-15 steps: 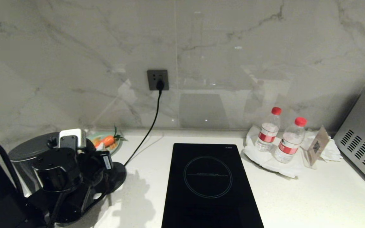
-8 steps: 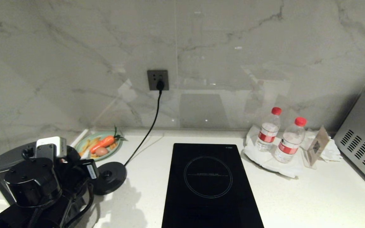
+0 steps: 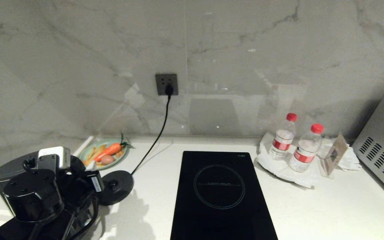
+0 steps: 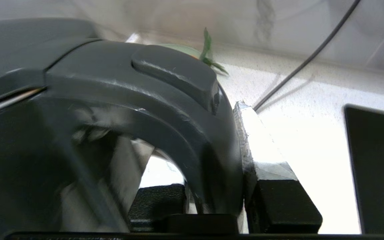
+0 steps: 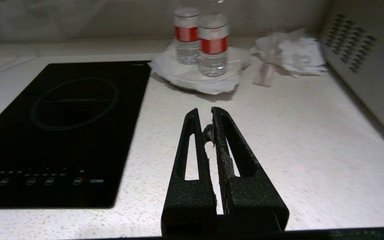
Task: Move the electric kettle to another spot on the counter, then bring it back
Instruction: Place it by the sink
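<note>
Gripping the electric kettle (image 4: 118,100) handle, left gripper (image 4: 212,186) jaws clamped narrow

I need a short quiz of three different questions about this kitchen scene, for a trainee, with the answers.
1. True or false: the left gripper grips the kettle by its handle.
2. Which thing lies on the counter between the plate and the hob? A) a bottle B) the base disc C) a cup
3. Fill in: the right gripper is ____ and holds nothing.

Key: 1 true; 2 B; 3 shut.
</note>
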### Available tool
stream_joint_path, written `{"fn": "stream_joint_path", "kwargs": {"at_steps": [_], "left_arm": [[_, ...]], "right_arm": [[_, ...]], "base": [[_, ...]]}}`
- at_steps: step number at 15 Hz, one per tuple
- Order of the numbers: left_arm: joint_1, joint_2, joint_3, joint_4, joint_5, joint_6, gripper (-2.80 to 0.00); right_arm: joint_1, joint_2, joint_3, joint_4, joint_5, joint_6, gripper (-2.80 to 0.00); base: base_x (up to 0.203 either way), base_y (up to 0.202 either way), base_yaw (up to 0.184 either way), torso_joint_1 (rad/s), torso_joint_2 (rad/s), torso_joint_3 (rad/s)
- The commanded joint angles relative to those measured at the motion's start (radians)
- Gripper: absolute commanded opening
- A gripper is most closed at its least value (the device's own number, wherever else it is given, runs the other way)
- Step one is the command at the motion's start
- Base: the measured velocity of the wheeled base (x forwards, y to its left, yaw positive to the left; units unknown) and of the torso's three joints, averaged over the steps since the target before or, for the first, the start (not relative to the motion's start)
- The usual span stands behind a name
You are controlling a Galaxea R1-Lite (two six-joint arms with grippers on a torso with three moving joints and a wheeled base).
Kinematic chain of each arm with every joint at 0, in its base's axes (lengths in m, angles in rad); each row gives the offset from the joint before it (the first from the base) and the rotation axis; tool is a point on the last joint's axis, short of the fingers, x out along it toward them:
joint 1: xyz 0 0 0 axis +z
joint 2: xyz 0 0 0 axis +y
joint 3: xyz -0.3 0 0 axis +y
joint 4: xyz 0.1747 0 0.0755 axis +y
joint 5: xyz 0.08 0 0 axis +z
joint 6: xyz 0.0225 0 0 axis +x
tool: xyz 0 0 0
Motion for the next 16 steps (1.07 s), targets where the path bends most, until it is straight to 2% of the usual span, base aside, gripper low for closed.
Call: {"fn": "stream_joint_path", "kwargs": {"at_steps": [1,16], "left_arm": [[0.003,-0.014,-0.001,-0.01,0.005,0.001,-2.8],[-0.002,-0.06,0.013,-0.01,0.003,0.006,-2.8]], "right_arm": [[0.0,0.001,0.0,0.0,0.001,0.0,-2.8],[0.0,0.001,0.0,0.0,0.001,0.0,-2.8]], "base": [[0.004,-0.009,0.119,-0.003,0.0,0.002],[-0.004,-0.008,0.161,0.01,-0.02,-0.009]]}}
